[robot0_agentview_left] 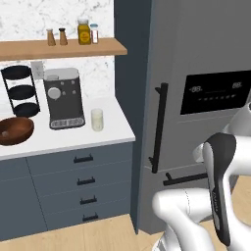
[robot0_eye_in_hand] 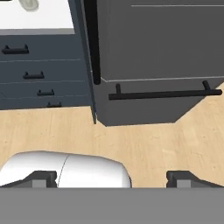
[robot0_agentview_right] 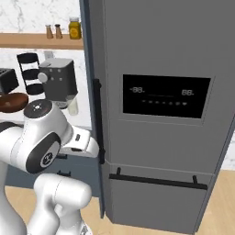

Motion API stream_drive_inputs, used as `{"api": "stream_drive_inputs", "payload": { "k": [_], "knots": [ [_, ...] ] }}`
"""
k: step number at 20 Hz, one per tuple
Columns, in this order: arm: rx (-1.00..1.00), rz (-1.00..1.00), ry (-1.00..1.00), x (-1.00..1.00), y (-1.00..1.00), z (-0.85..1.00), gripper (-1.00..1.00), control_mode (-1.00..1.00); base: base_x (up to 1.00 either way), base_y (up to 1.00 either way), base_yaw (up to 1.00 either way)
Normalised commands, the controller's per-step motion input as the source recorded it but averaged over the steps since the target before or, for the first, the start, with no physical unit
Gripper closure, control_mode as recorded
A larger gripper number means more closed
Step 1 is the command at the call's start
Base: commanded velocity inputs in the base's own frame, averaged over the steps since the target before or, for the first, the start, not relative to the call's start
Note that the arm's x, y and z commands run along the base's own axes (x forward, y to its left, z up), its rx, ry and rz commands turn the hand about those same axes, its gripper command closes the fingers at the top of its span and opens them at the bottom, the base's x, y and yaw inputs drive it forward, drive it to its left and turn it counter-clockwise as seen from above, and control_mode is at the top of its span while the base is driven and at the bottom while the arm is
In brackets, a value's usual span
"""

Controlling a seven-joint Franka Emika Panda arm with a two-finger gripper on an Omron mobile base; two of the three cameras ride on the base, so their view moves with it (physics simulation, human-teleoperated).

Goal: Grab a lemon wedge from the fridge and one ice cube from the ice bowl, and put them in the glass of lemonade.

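Fridge (robot0_agentview_right: 160, 69) standing closed, tool (robot0_eye_in_hand: 112, 178) hanging spread and empty above the wooden floor (robot0_eye_in_hand: 144, 148).

The fridge's tall vertical handle (robot0_agentview_left: 159, 127) is running along its left door edge, just beside the table (robot0_agentview_left: 115, 131) end, with the lower drawer's horizontal bar handle (robot0_eye_in_hand: 164, 93) lying beneath it. Seen from the hand camera, the tool's fingertips (robot0_eye_in_hand: 181, 178) are sitting wide apart, pinching nothing, well clear of the fridge's bottom corner, with the robot's white arm and some bare floor lying between them. The glass of lemonade (robot0_agentview_left: 97, 119) is standing upright on the table near its front-right edge, just right of the coffee machine (robot0_agentview_left: 62, 98). The ice bowl (robot0_agentview_left: 14, 130) is resting at the table's left, in front of the black three-tier rack (robot0_agentview_left: 21, 90), well apart from the glass.
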Motion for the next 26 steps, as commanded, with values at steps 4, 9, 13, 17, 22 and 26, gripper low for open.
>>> {"api": "stream_drive_inputs", "payload": {
  "k": [4, 9, 13, 17, 22, 26],
  "knots": [
    [0.00, 0.00, 0.00, 0.00, 0.00, 0.00, -1.00, 1.00, -0.12, 0.13, 0.01],
    [-0.02, 0.00, 0.00, -0.04, 0.00, -0.07, -1.00, -1.00, -0.19, 0.02, 0.00],
    [0.00, 0.00, 0.00, 0.00, 0.00, -0.01, -1.00, -1.00, 0.00, 0.00, 0.00],
    [0.00, 0.00, 0.00, 0.14, 0.00, 0.00, -1.00, -1.00, 0.00, 0.00, 0.00],
    [0.00, 0.00, -0.19, 0.73, 0.10, -0.01, -1.00, -1.00, 0.00, 0.00, 0.00],
    [-0.01, 0.00, -0.13, 0.93, 0.53, -0.10, -1.00, -1.00, 0.00, 0.00, 0.00]
  ]
}}
